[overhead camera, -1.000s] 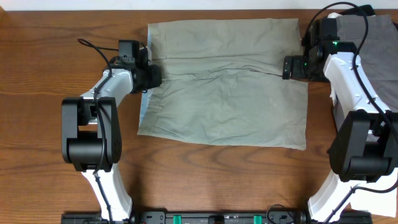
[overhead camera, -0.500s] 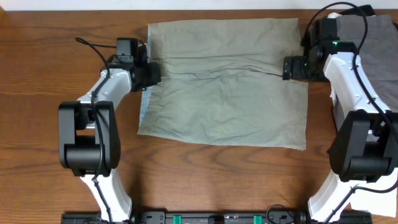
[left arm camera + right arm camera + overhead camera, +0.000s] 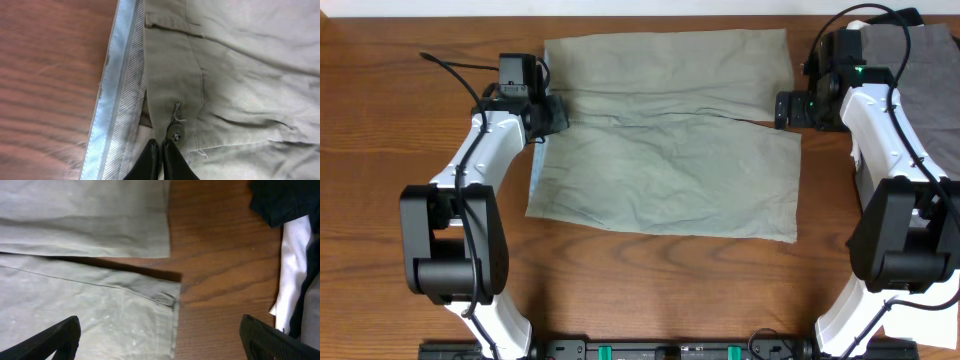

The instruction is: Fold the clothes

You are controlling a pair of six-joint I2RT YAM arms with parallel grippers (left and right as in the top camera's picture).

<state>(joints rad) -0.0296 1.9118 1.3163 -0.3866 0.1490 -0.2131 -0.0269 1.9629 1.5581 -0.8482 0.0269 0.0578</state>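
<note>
Left pincer [image 3: 550, 112]: fully closed, pinching the shorts [image 3: 670, 150] at the waistband opening, right by the button [image 3: 175, 134]. The pale blue lining [image 3: 112, 100] is turned out next to it. Shorts lie flat mid-worktop [image 3: 380, 200], waistband left, leg hems right, with a narrow gap between the legs at the hem end. Right pincer [image 3: 782, 108]: spread wide, nothing in it, over that gap at the hem edge. Far right: grey garment [image 3: 932, 80], with black cloth [image 3: 282, 200] and white cloth [image 3: 292, 265] near it.
</note>
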